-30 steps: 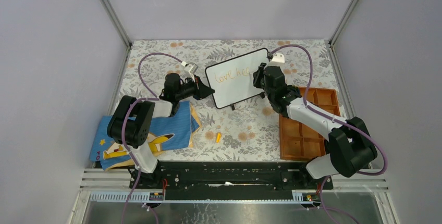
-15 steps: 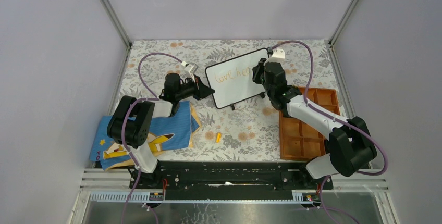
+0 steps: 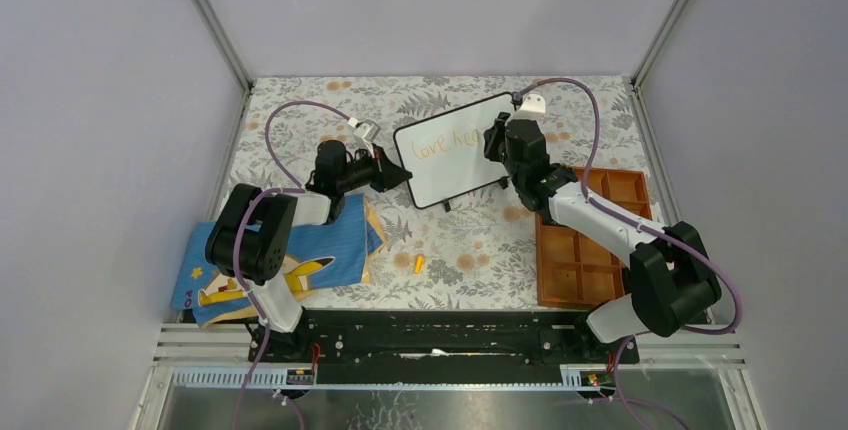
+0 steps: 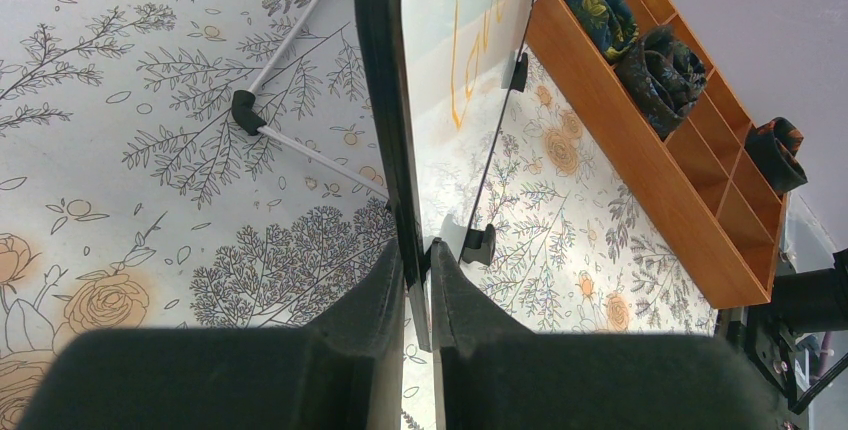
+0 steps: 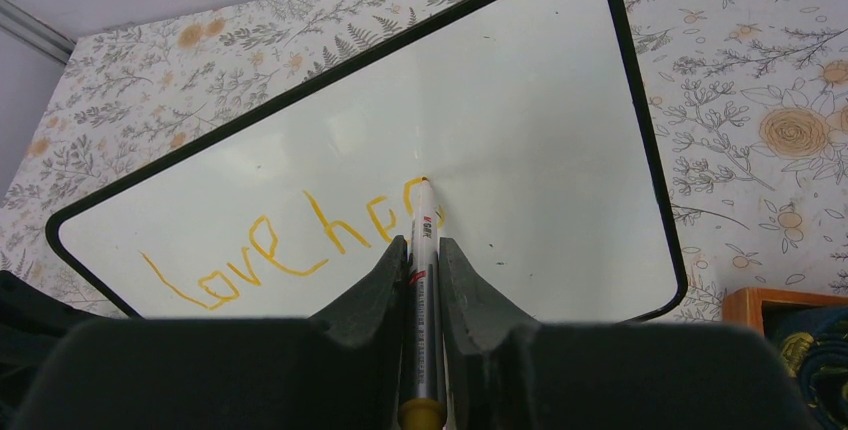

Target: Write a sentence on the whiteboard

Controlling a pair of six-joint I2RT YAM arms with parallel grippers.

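Whiteboard (image 3: 455, 150) position: far centre of the floral tabletop (image 3: 470, 240), standing tilted between the two arms, with its black frame and small black feet in view. The left gripper (image 4: 418, 250) is clamped on the board's frame at its left edge, with one finger on each face of the panel. Behind the board, a thin white support leg (image 4: 300, 40) with a black elbow joint rests on the tabletop. The right gripper (image 5: 420, 250) is clamped on a marker (image 5: 424, 290) with a silver barrel and an orange end. The marker tip touches the white surface at the end of the written text. The sentence (image 5: 268, 243) runs in orange handwriting across the upper left part of the board. It reads "love he" followed by a partly formed letter at the marker tip. A wooden compartment tray (image 3: 585, 250) lies on the tabletop to the right of the board, under the right arm. The left wrist view shows rolled fabric bundles (image 4: 640, 50) in some of its compartments. A blue printed cloth (image 3: 300, 250) lies at the near left, beneath the left arm. A small orange piece (image 3: 418, 263) lies on the tabletop, nearer than the board and apart from it.
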